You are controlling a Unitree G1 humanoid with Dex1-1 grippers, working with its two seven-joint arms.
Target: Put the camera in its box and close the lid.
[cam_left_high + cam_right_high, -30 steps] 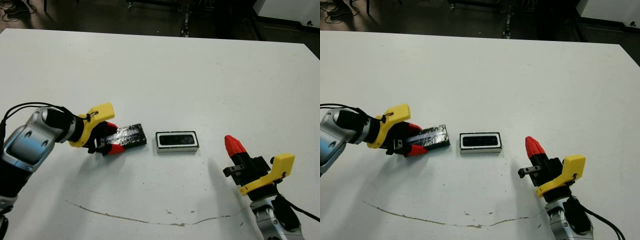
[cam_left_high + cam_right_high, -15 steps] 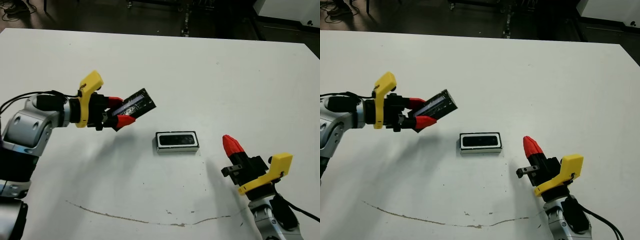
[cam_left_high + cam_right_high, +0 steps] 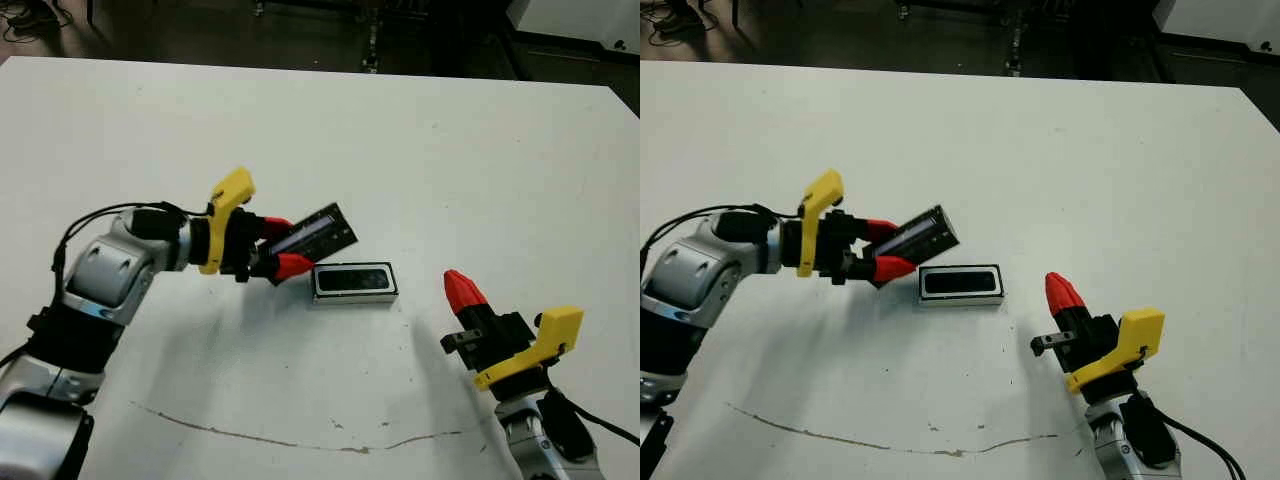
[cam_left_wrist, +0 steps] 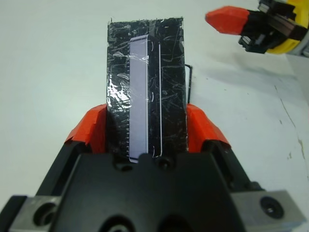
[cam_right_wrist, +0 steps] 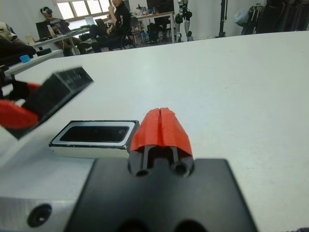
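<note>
- Broadly, the white table carries the box near its middle, with the camera lying in the dark hollow.
- Left gripper pinches the lid between its two red fingers, tilted in the air, just beside and above the box's left end.
- Right gripper, fingers pressed together, sits apart to the box's right.

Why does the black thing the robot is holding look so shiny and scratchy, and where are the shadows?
In the left wrist view, the lid has a crinkly, glossy surface that catches the light as white streaks. In the left eye view, the left gripper casts a soft grey shadow on the table beneath it, and another lies beside the right gripper.
</note>
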